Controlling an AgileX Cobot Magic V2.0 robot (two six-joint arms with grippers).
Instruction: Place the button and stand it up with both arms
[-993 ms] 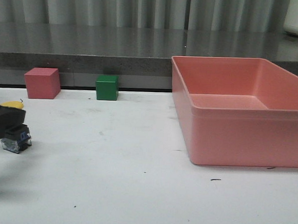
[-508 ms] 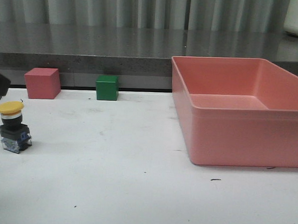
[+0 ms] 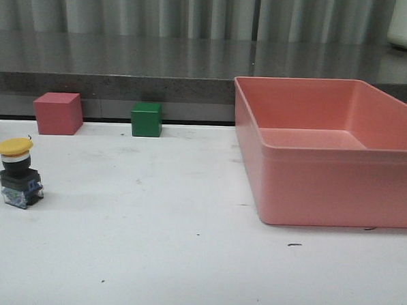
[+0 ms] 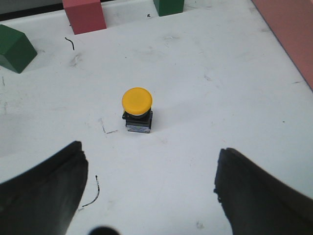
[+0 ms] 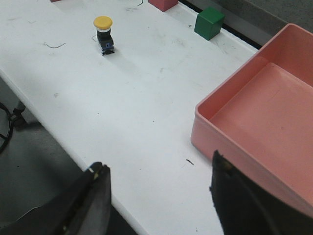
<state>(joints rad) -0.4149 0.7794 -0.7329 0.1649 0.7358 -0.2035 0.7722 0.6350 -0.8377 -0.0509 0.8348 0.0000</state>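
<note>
White table (image 3: 184, 261), both fingers (image 4: 44, 191) spread, empty.

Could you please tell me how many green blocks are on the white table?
2: one green cube at the table's far edge beside the red cube; another green block nearer the left edge, barely visible from the front.

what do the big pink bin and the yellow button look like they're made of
The pink bin looks like molded plastic: smooth, slightly glossy walls, rounded rim, one uniform color. The button seems to be plastic too: an opaque matte yellow cap, black collar, and a dark base with clear bluish parts. Any metal inside cannot be seen.
</note>
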